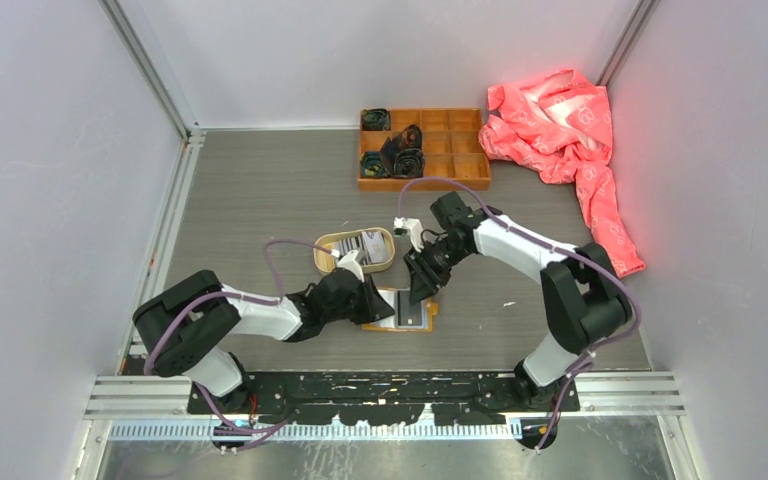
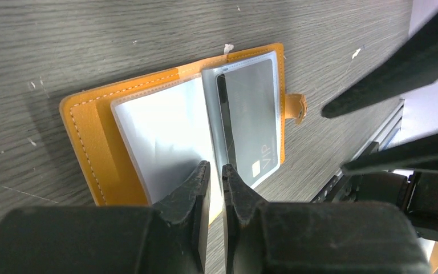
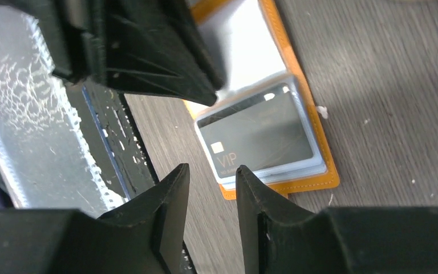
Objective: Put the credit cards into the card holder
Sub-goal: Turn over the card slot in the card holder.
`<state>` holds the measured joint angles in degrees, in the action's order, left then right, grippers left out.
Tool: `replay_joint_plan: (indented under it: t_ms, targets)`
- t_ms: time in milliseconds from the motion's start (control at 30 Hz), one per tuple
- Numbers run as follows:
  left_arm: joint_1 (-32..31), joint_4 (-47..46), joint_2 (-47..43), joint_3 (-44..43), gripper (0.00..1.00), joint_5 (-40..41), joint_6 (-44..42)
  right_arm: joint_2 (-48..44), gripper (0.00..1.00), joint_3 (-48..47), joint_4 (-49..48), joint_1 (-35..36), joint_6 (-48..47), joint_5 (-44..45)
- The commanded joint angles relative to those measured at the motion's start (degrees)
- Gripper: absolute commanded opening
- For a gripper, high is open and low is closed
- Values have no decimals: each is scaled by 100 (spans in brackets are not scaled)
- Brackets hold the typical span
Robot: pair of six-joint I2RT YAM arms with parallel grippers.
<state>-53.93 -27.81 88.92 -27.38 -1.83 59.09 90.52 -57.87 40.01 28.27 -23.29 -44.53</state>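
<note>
Right pincer [image 1: 422, 284] over card holder [image 1: 410, 316]

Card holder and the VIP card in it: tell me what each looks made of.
Card holder: matte mustard-orange leather or faux leather with a pale stitched border; which of the two can't be told. Its sleeves: clear glossy plastic, showing glare. VIP card: dark grey and smooth, likely plastic, with soft reflections.

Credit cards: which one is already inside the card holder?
The dark grey VIP card, tucked in the open card holder; the other cards lie in the oval tray.
</note>
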Motion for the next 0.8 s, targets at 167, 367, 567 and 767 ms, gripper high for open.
replay_joint_plan:
  t_ms: [167, 367, 567, 767]
  targets:
    - [-193, -623, -87, 136, 14, 94, 223, 1027, 41, -750, 553, -6, 1130, 857]
    - [-313, -598, -152, 191, 14, 312, 243, 1335, 42, -882, 706, -21, 1235, 1099]
    - [-411, -500, -91, 159, 14, 411, 212, 1570, 45, -936, 753, -41, 1307, 1080]
    - [-467, -478, 85, 72, 12, 384, 191, 1861, 46, -1064, 874, -63, 1359, 381]
